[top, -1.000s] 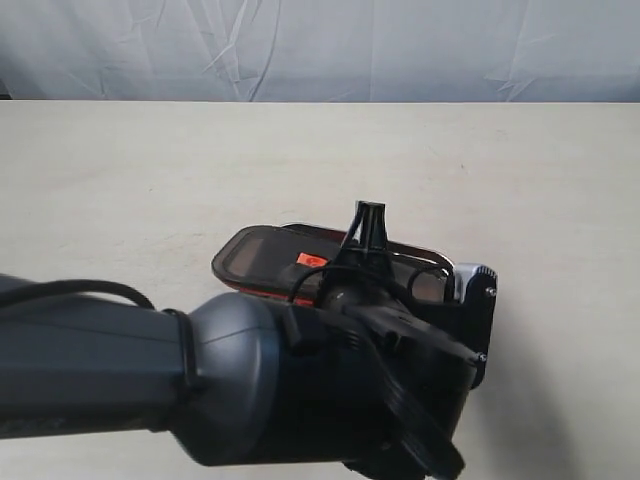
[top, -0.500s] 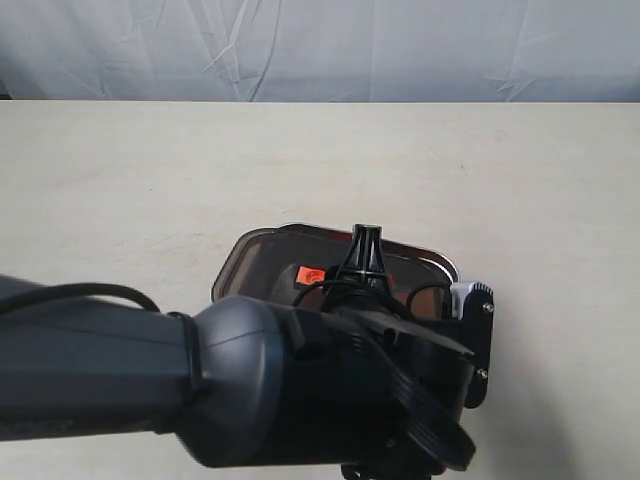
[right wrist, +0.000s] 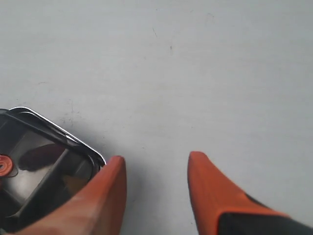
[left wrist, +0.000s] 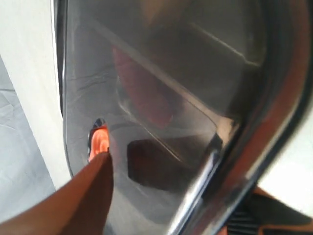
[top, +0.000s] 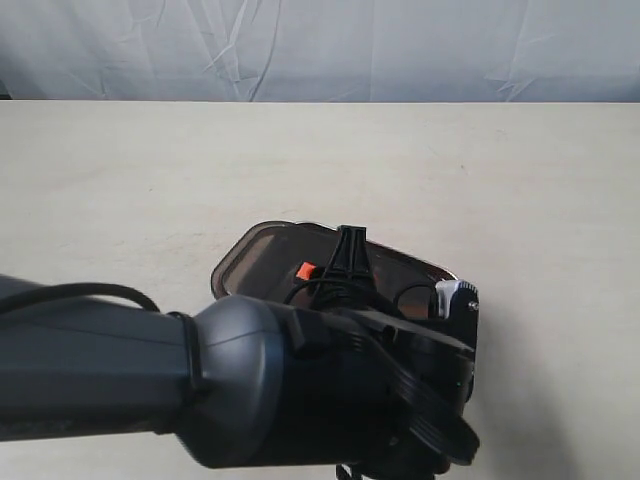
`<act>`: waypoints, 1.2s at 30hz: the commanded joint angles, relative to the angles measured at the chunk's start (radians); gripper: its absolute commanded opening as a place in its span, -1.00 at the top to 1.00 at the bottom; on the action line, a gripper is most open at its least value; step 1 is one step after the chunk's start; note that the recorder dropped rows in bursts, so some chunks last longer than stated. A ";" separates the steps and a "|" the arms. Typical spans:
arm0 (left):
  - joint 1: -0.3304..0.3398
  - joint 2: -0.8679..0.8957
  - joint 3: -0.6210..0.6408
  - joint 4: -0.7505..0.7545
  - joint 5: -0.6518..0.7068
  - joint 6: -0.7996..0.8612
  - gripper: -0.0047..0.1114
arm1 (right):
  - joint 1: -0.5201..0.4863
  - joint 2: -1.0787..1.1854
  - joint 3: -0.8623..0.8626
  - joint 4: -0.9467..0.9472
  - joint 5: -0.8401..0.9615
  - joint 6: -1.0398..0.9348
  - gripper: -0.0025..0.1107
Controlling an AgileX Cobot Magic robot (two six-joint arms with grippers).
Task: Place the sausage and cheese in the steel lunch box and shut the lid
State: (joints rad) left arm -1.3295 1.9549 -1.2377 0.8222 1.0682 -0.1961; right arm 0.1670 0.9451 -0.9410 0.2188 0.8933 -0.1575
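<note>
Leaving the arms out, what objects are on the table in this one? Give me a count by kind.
Food pieces: 2, the sausage and the cheese, both dim through the cover
Boxes: 1, the steel lunch box
Covers: 1, the lid, over the box
Total: 4

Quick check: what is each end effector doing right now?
Left end effector: part open, at the rim of the lid.
Right end effector: open, holding nothing, over the table beside the steel lunch box.
</note>
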 commanded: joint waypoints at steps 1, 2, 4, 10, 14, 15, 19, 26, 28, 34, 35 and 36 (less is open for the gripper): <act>-0.010 -0.003 0.001 -0.043 0.078 0.017 -0.02 | -0.003 -0.006 -0.001 -0.010 -0.008 0.000 0.24; -0.010 -0.003 0.001 -0.043 0.086 0.017 -0.02 | -0.003 -0.006 -0.001 -0.008 -0.007 0.000 0.24; -0.010 -0.006 0.001 -0.045 0.084 0.017 -0.02 | -0.003 -0.006 -0.001 -0.008 -0.007 0.000 0.24; -0.010 -0.006 -0.052 -0.047 0.090 0.018 -0.02 | -0.003 -0.006 -0.001 -0.008 -0.007 0.000 0.24; -0.010 -0.006 -0.071 -0.105 0.094 0.051 -0.02 | -0.003 -0.006 -0.001 -0.008 -0.007 0.000 0.24; -0.010 -0.006 -0.071 -0.130 0.098 0.074 -0.02 | -0.003 -0.006 -0.001 -0.008 -0.007 0.000 0.24; -0.010 -0.006 -0.071 -0.164 0.124 0.076 -0.02 | -0.003 -0.006 -0.001 -0.008 -0.007 0.000 0.24; -0.010 -0.006 -0.071 -0.164 0.153 0.076 -0.02 | -0.003 -0.006 -0.001 -0.008 -0.005 0.000 0.24; -0.010 -0.006 -0.071 -0.164 0.153 0.081 -0.02 | -0.003 -0.006 -0.001 -0.008 -0.005 0.000 0.24; -0.010 -0.006 -0.071 -0.164 0.153 0.099 -0.02 | -0.003 -0.006 -0.001 -0.008 -0.005 0.000 0.24; -0.010 -0.006 -0.071 -0.166 0.153 0.099 -0.02 | -0.003 -0.006 -0.001 -0.008 -0.005 0.000 0.24; -0.010 -0.006 -0.071 -0.166 0.153 0.099 -0.02 | -0.003 -0.006 -0.001 -0.008 -0.005 0.000 0.24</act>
State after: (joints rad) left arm -1.3358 1.9549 -1.3028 0.6639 1.2130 -0.0996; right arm 0.1670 0.9451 -0.9410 0.2188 0.8952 -0.1575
